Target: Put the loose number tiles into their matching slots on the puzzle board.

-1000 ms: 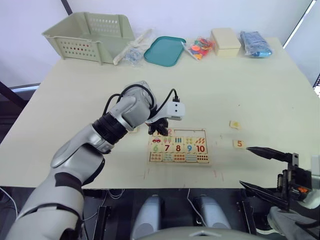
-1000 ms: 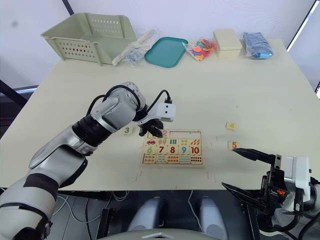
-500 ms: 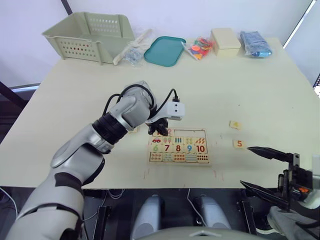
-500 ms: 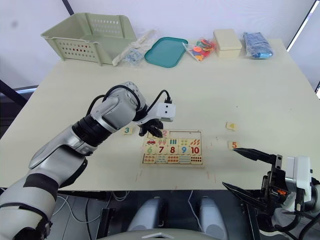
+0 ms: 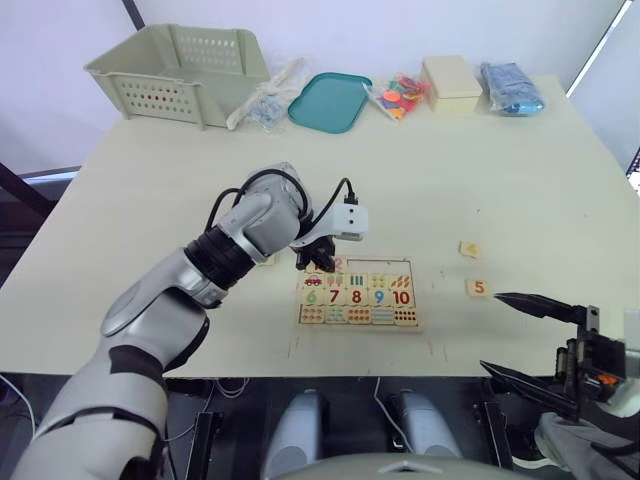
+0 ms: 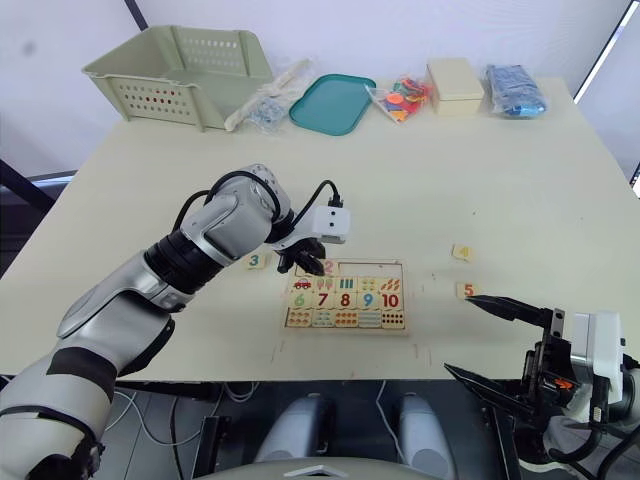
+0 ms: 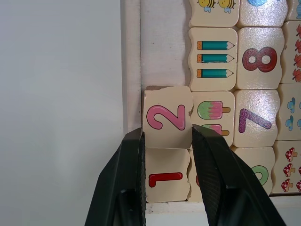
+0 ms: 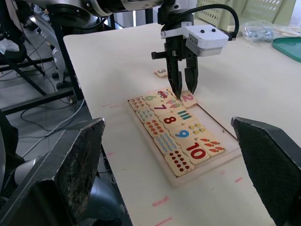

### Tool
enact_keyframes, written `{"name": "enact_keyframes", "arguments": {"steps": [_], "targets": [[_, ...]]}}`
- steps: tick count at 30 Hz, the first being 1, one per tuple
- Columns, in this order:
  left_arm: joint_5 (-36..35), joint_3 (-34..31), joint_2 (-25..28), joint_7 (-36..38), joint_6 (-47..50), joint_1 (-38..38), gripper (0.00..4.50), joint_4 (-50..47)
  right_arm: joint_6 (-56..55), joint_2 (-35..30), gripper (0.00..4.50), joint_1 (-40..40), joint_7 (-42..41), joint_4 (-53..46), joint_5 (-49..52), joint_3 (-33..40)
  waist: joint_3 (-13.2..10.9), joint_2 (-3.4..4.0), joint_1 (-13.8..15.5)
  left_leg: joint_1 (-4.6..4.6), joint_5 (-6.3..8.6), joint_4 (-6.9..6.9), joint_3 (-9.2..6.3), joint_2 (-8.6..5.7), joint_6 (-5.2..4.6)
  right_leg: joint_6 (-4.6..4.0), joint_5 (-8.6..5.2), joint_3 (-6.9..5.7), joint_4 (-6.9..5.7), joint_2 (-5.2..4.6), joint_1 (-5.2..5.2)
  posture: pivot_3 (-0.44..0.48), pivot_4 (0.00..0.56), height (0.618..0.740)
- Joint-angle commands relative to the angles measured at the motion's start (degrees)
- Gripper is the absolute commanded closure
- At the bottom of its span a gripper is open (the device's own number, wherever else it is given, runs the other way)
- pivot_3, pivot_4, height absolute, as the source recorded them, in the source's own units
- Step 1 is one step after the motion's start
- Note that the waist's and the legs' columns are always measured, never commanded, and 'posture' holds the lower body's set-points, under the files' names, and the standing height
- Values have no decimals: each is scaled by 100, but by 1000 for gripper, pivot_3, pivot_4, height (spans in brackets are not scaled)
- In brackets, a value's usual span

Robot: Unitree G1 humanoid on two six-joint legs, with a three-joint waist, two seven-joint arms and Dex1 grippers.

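The left gripper (image 7: 167,141) grips a small square pale-wood tile printed with a pink 2 (image 7: 167,117), held over the top row of the flat rectangular pale-wood puzzle board (image 8: 221,157), beside the red 1 tile (image 7: 166,176). Loose tiles 3 (image 6: 257,261), 4 (image 6: 462,252) and 5 (image 6: 467,290) lie on the cream table (image 6: 520,180). The right gripper (image 6: 500,340) hangs spread wide, empty.
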State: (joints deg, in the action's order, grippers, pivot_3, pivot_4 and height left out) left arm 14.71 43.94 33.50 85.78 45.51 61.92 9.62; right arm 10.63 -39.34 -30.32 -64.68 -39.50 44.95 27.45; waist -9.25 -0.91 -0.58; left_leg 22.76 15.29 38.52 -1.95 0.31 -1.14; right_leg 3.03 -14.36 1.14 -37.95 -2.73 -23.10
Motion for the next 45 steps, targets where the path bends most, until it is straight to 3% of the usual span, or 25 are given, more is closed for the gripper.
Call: {"name": "enact_keyframes", "arguments": {"steps": [1, 39, 40, 42, 45], "targets": [[39, 4, 35, 17, 20, -4, 3525, -179, -101, 7, 0, 24, -22, -106, 91, 95, 0, 0, 0, 0, 0, 0, 0, 0, 0, 0, 0, 0, 0, 0, 0, 0, 150, 740], [-137, -186, 69, 26, 68, 125, 3525, -183, -160, 51, 0, 134, -76, 46, -43, -23, 0, 0, 0, 0, 0, 0, 0, 0, 0, 0, 0, 0, 0, 0, 0, 0, 150, 740], [-137, -184, 73, 19, 53, 121, 2560, -170, -162, 47, 0, 138, -79, 50, -43, -24, 0, 0, -1, 0, 0, 0, 0, 0, 0, 0, 0, 0, 0, 0, 0, 0, 150, 740], [-134, -181, 78, 5, 36, 112, 1867, -153, -166, 42, 0, 142, -83, 56, -41, -25, 0, 0, 0, 0, 0, 0, 0, 0, 0, 0, 0, 0, 0, 0, 0, 0, 150, 740], [-137, -175, 76, -4, 47, 97, 337, -170, -181, 42, 0, 141, -102, 74, -46, -23, 0, 0, 0, 0, 0, 0, 0, 0, 0, 0, 0, 0, 0, 0, 0, 0, 150, 740]]}}
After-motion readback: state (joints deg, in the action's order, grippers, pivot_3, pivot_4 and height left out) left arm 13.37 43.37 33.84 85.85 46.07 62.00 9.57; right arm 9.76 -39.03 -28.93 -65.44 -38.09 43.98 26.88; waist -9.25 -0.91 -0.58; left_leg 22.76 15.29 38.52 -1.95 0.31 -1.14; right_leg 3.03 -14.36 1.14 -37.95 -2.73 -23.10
